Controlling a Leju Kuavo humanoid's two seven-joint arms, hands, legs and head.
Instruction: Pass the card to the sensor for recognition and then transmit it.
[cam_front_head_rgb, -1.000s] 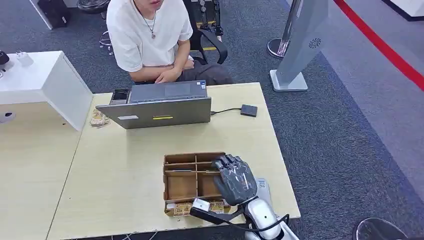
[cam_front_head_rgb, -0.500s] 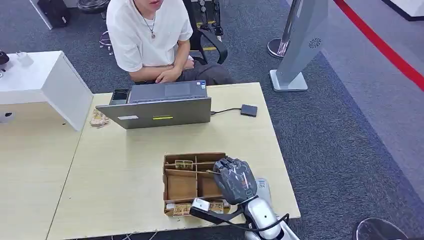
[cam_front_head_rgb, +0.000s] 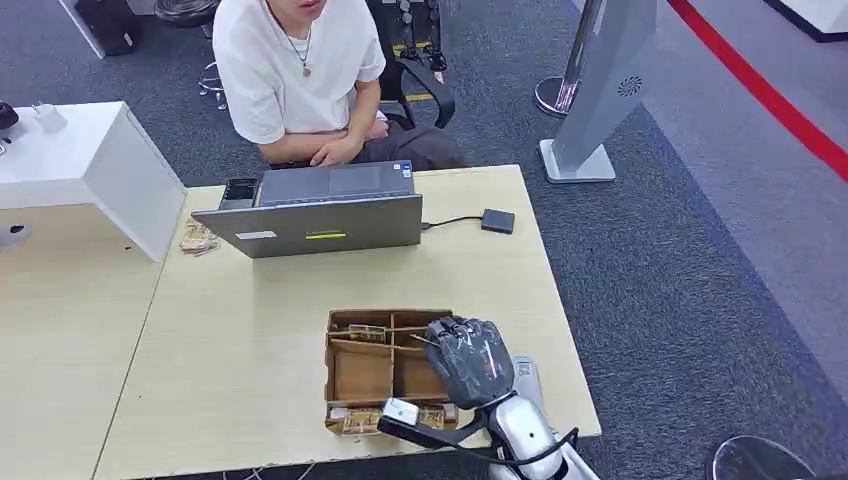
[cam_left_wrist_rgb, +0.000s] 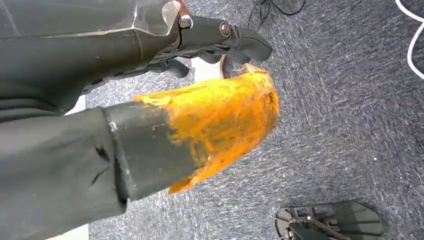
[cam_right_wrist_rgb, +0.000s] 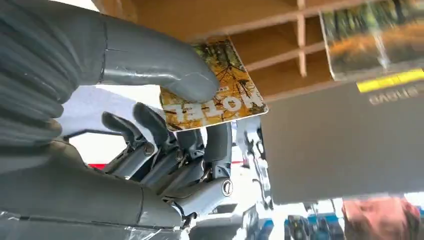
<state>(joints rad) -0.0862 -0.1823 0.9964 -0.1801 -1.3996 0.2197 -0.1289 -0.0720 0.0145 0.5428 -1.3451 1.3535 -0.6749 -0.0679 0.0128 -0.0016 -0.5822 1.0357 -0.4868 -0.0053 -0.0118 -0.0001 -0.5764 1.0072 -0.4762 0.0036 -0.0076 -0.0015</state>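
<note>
While the right hand (cam_front_head_rgb: 468, 358) sits over the near right part of the cardboard box (cam_front_head_rgb: 362, 372), its thumb and fingers are pinched on a card (cam_right_wrist_rgb: 214, 95) with an autumn-forest print; the right wrist view shows the thumb (cam_right_wrist_rgb: 165, 70) pressed flat on the card's face and a finger (cam_right_wrist_rgb: 218, 142) behind it.

Change over the last second: fingers lay stretched across the box dividers, then curled in, and the hand has drawn slightly back toward the near edge of the table (cam_front_head_rgb: 250, 320). The box seems to have shifted a little too.

Reading: the pick looks done or nearly so; the card appears lifted off the compartment floor, though I cannot tell how far.

Another card (cam_front_head_rgb: 367, 331) lies in a far compartment; more sit along the box's near edge.

Likely sensor: the small black pad (cam_front_head_rgb: 497, 221), wired to the laptop (cam_front_head_rgb: 312, 225), far side of the table, well apart from the hand. Next job, as I judge it, is carrying the card there.

Person (cam_front_head_rgb: 300, 70) seated behind the laptop, arms folded.

Left hand (cam_left_wrist_rgb: 150, 55) hangs over carpet; its fingers are spread, not closed.
</note>
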